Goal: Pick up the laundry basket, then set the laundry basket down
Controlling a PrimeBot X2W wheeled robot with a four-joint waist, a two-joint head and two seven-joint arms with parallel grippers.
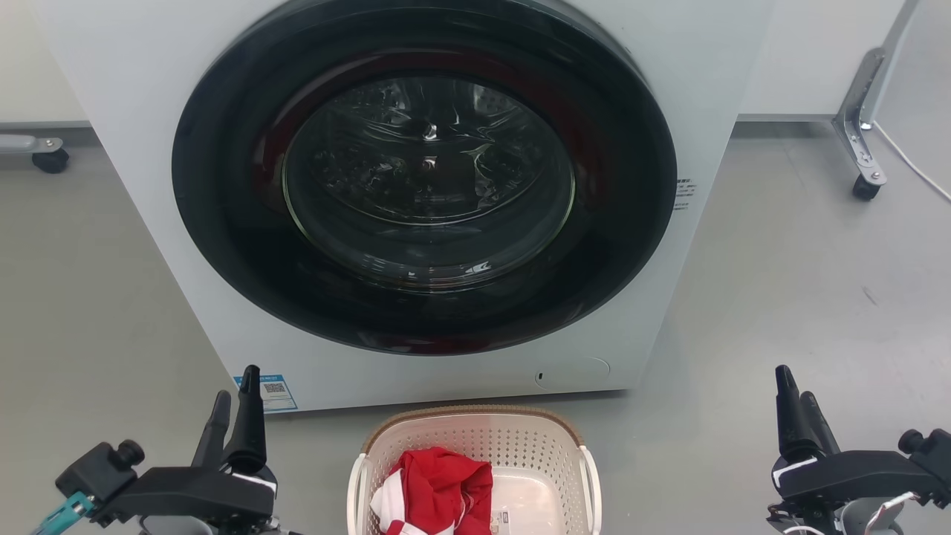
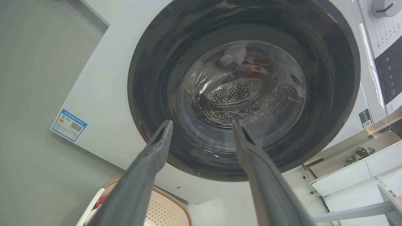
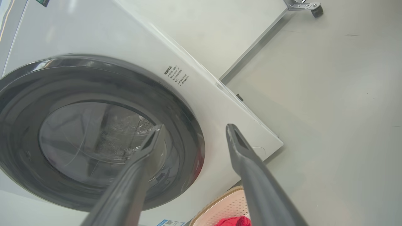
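Observation:
The laundry basket [image 1: 553, 449], cream perforated plastic with a brown woven rim and white side handles, stands on the floor at the bottom centre, just in front of the washing machine. A red and white garment [image 1: 438, 490] lies inside it. My left gripper [image 1: 236, 397] is open at the lower left, well apart from the basket, nothing between its fingers. My right gripper [image 1: 796, 386] is open at the lower right, also apart from the basket. The basket's rim [image 2: 171, 196] peeks between my left fingers in the left wrist view, and a corner of the basket [image 3: 220, 208] shows in the right wrist view.
A white front-loading washing machine [image 1: 148, 119] with a shut dark round door [image 1: 423, 171] stands right behind the basket. A metal frame leg on a caster [image 1: 862, 134] is at the far right, another caster [image 1: 50, 157] at the far left. Grey floor lies on both sides.

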